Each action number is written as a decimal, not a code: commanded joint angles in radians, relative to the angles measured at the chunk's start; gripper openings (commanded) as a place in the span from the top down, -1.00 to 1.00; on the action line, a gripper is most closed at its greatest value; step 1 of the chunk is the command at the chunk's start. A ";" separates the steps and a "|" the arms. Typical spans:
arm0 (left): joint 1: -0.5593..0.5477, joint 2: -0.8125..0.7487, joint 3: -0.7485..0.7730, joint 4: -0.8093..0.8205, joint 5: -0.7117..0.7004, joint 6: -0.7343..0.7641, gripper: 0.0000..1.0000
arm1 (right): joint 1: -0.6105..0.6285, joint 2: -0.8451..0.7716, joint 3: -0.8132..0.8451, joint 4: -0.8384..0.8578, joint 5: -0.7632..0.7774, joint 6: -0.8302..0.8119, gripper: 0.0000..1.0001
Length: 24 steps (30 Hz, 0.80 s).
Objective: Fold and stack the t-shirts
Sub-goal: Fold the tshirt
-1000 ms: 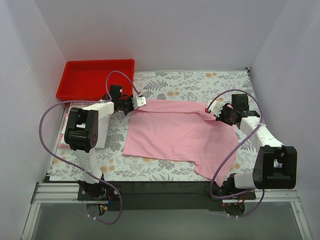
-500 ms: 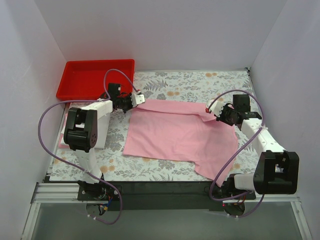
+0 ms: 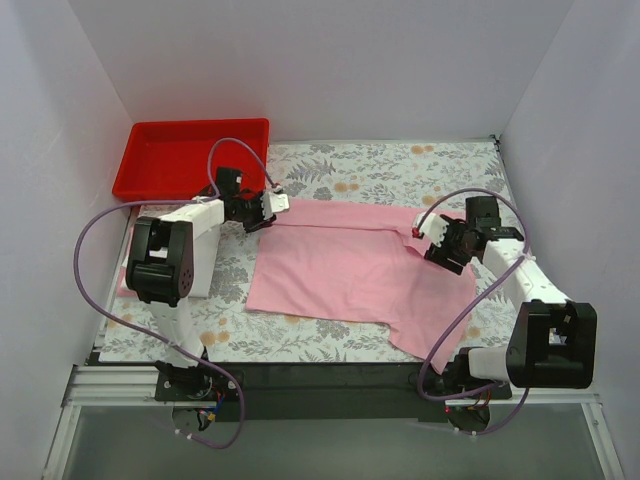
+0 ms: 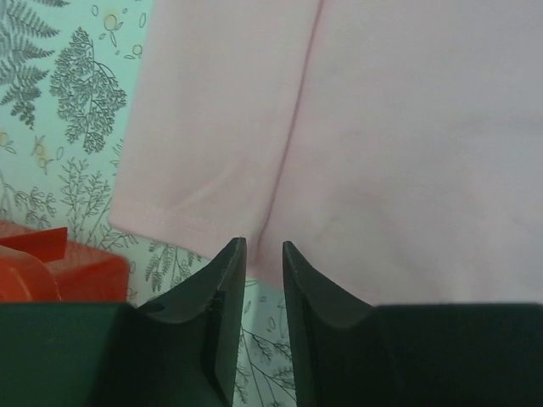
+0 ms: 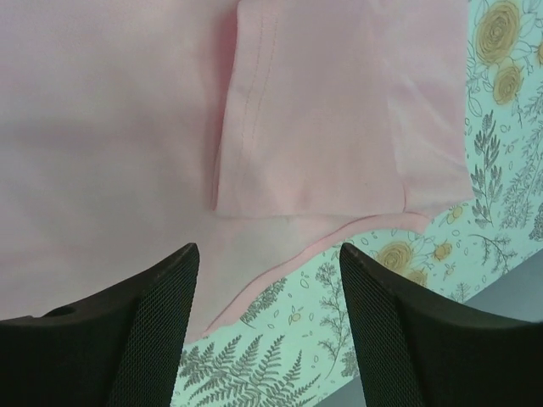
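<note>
red plastic tray point(image 3: 190, 126) in far-left corner | left gripper point(image 4: 263, 247) fingers a narrow slit apart, pinching nothing, at the far-left hem corner of the light pink cloth t-shirt point(image 3: 345, 268) | shirt flat mid-table, one sleeve reaching the table's front edge | right gripper point(image 5: 267, 251) spread wide, empty, above the right sleeve | pink scrap point(image 3: 124, 284) under left arm, maybe a second shirt, mostly hidden | floral grey tablecloth point(image 3: 385, 165), white walls point(image 3: 320, 60) on three sides

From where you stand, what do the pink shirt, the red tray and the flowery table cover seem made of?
Pink t-shirt: soft matte knit cloth, likely cotton; stitched hems and gentle creases show. Red tray: smooth moulded plastic with a slight sheen. Flowery table cover: flat printed sheet, cloth or vinyl; the look leaves it open.
</note>
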 commanded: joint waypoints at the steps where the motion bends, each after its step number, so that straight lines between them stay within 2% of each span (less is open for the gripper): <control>1: 0.010 -0.120 0.061 -0.119 0.038 -0.033 0.50 | -0.052 -0.020 0.125 -0.104 -0.074 0.008 -0.48; 3: 0.012 -0.127 0.071 -0.110 0.040 -0.090 0.46 | -0.072 0.021 0.185 -0.122 -0.107 0.063 -0.49; 4: 0.012 -0.124 0.082 -0.096 0.046 -0.169 0.45 | -0.083 0.046 0.240 -0.138 -0.116 0.088 -0.45; 8: -0.018 -0.098 0.153 -0.093 0.093 -0.386 0.40 | -0.083 0.232 0.382 -0.158 -0.151 0.229 -0.12; 14: -0.091 0.015 0.214 -0.046 -0.045 -0.688 0.35 | -0.083 0.484 0.570 -0.164 -0.116 0.402 0.12; 18: -0.095 0.072 0.256 -0.030 -0.109 -0.802 0.36 | -0.083 0.583 0.612 -0.161 -0.033 0.442 0.21; 24: -0.144 0.109 0.226 -0.013 -0.261 -0.853 0.36 | -0.083 0.684 0.603 -0.119 0.103 0.429 0.21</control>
